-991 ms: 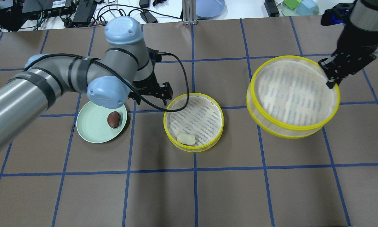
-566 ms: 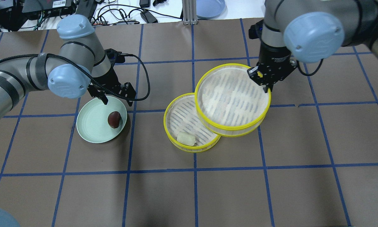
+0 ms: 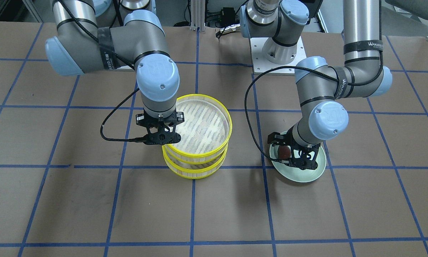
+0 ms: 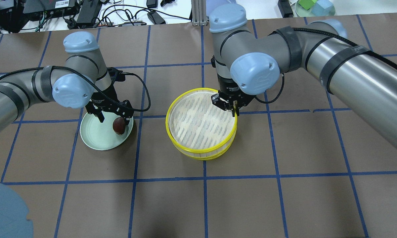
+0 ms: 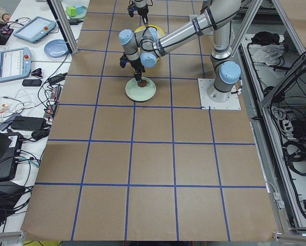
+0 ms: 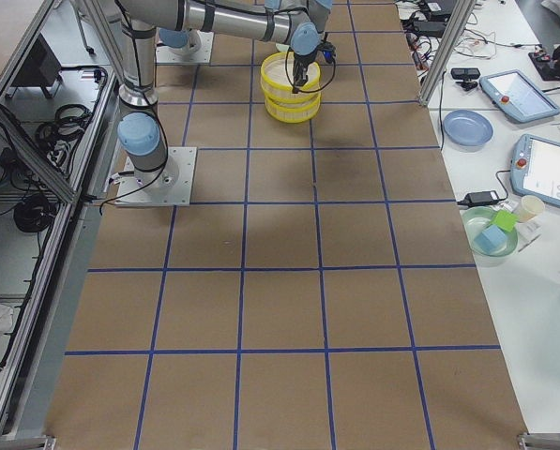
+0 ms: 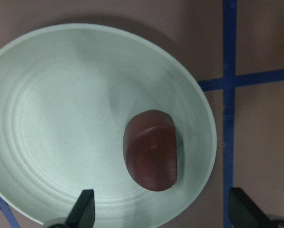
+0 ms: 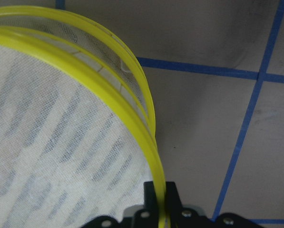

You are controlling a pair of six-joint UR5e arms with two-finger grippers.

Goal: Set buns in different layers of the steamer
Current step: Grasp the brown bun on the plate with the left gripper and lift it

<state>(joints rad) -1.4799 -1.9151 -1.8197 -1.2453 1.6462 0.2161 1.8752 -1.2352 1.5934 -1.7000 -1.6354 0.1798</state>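
Right gripper [image 4: 231, 107], centre of the overhead view, is clenched on the yellow rim of the top tray [image 4: 168, 123]. That tray sits over the bottom tray [image 4: 201, 156], possibly a bit tilted; can't tell if it is fully seated. The cream bun isn't visible in any view.

Left gripper [image 4: 110, 114] hangs over the green plate [image 4: 86, 138] at left, jaws released and wide apart. The brown bun [image 7: 151, 149] lies on the right half of the plate, just above the fingertip line in the wrist view.

To do this well:
- Level the top tray and line up the rims before letting go, then lift straight off so the stack doesn't shift.
- Centre the left jaws on the bun, drop low, and squeeze gently across its narrow side.
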